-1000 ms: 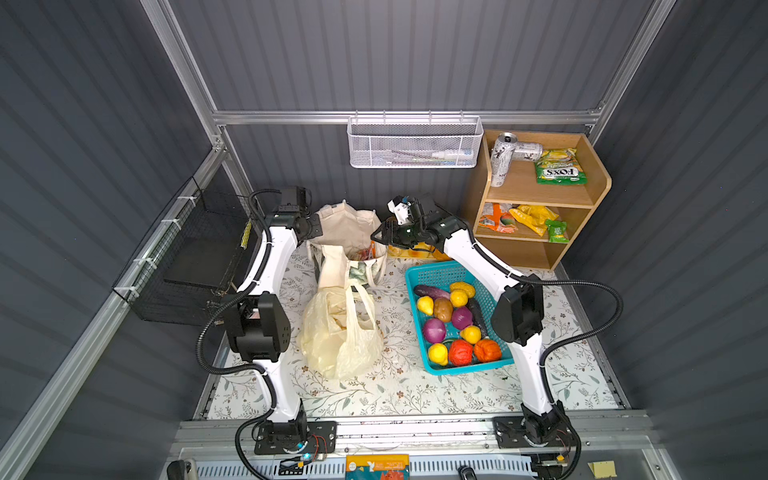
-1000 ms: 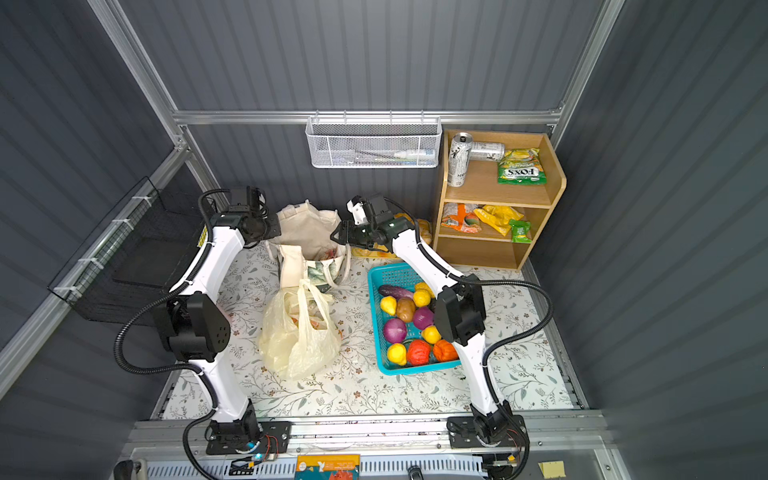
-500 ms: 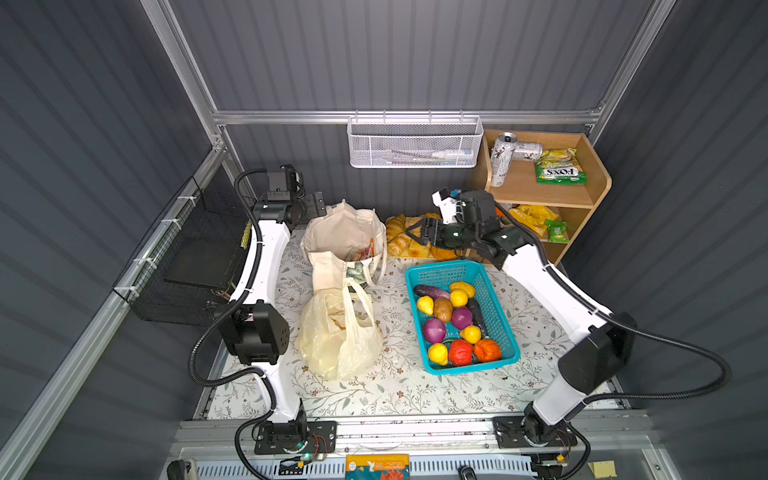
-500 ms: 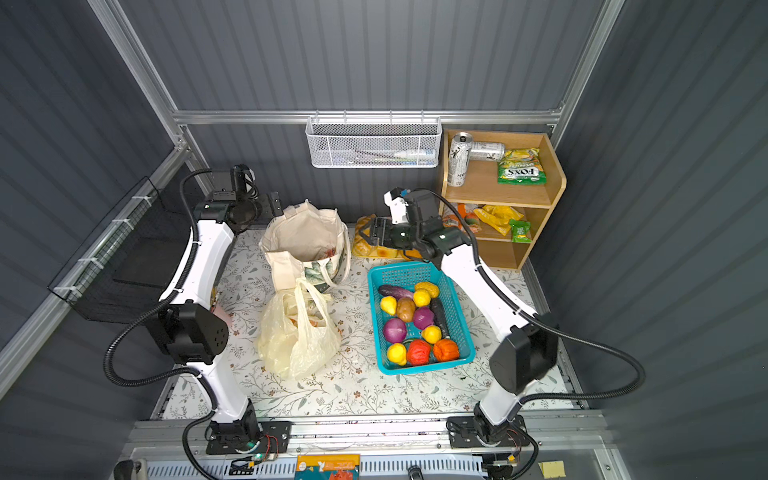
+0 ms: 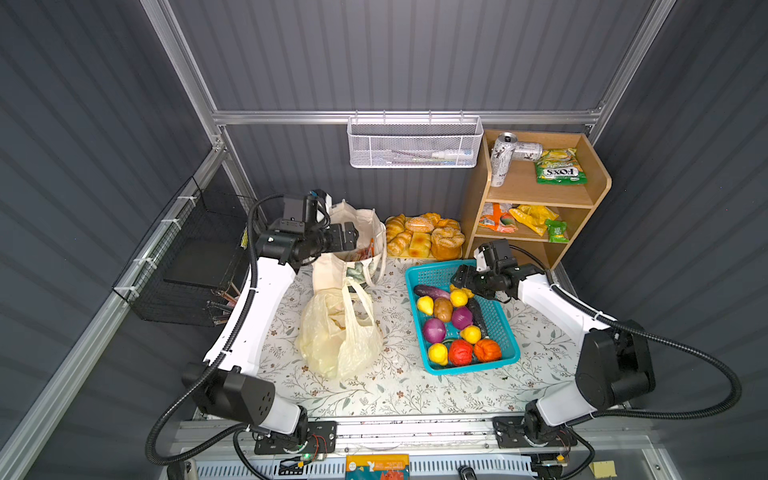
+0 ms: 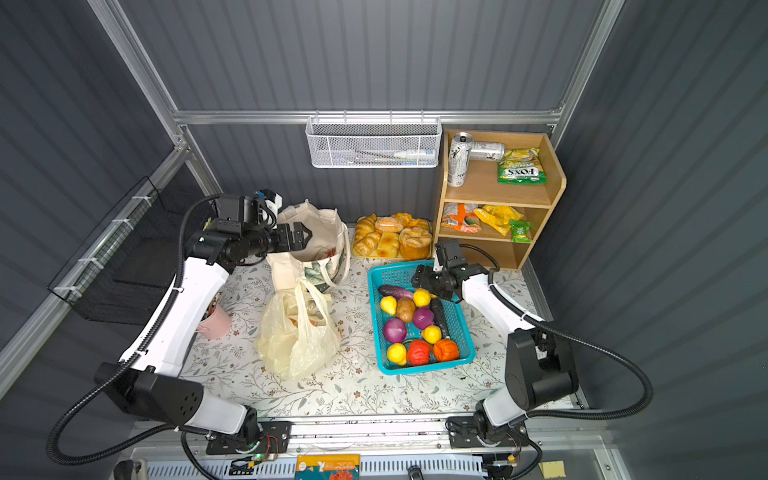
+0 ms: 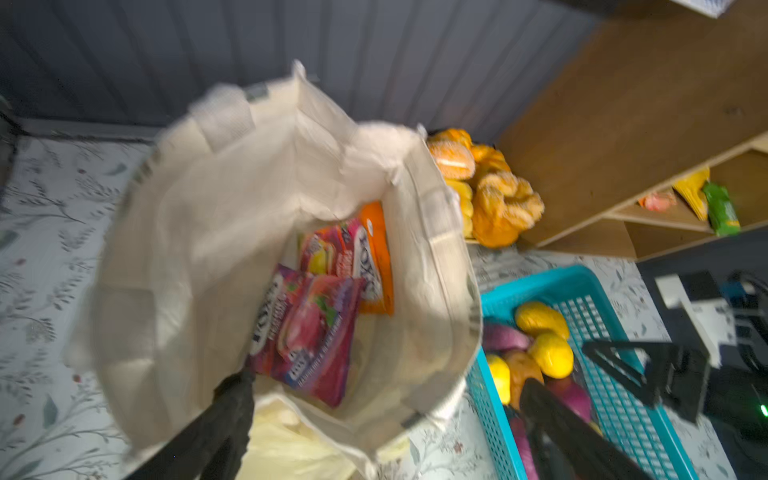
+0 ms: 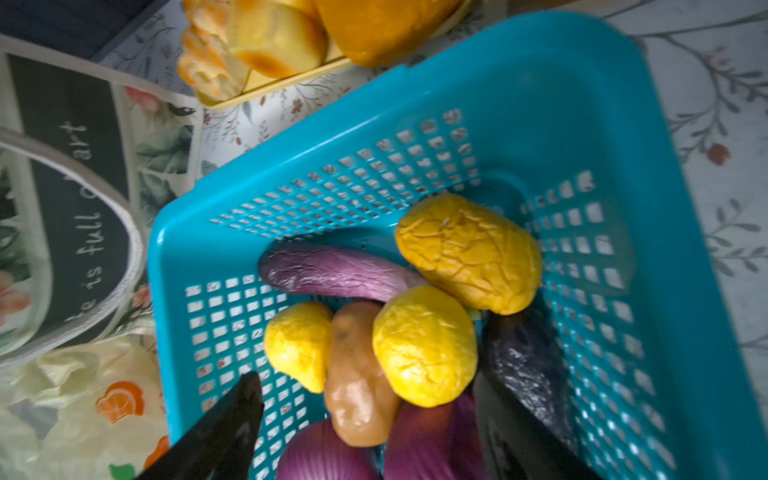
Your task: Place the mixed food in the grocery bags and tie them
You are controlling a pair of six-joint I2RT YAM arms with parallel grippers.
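Toy produce (image 5: 434, 330) heaped in turquoise basket (image 5: 473, 365), right of canvas tote (image 5: 361, 224). Right gripper (image 8: 365, 382) wide, empty, above its far end; left gripper (image 6: 301, 237) wide over tote. Likely light, squashy: pinch lemon (image 8: 424, 345) mid-body.

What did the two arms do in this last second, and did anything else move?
The right gripper pulled back from the canvas tote and swung right; it now hangs open over the far end of the turquoise basket. The left gripper, shut at the tote's left rim before, opened and now hovers over the tote's mouth. Tote, plastic bag and produce stayed put.
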